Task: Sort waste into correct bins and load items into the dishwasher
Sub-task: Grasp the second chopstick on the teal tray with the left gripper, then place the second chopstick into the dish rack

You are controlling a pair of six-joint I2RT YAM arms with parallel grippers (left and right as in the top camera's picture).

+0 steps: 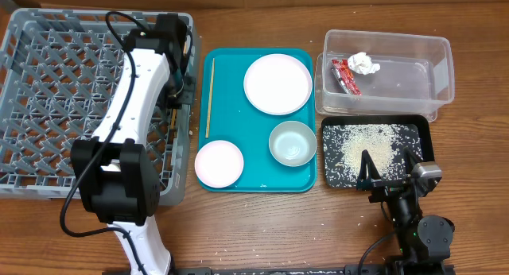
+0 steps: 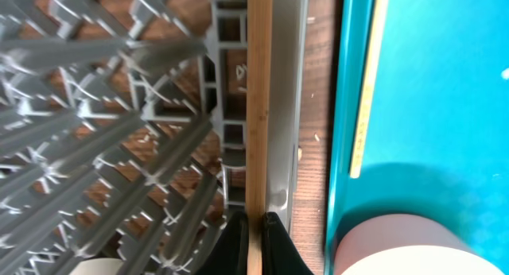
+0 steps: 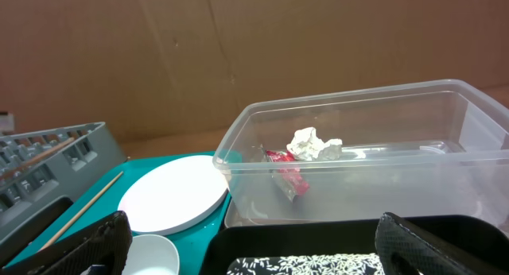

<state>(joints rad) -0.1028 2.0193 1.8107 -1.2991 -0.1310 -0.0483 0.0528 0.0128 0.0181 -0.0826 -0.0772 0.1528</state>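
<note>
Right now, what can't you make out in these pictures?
1. Overhead: the left gripper is mostly hidden under its own arm.
2. Left wrist: the chopstick it pinches is cut off at the top and bottom edges, and the rack pegs are blurred.
3. Right wrist: the rice is mostly cut off by the bottom edge.
4. Everywhere: print on the wrapper is too small to read.

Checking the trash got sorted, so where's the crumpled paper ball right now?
In the overhead view, the paper ball sits inside the clear tub at the picture's upper right, just right of the red wrapper.
</note>
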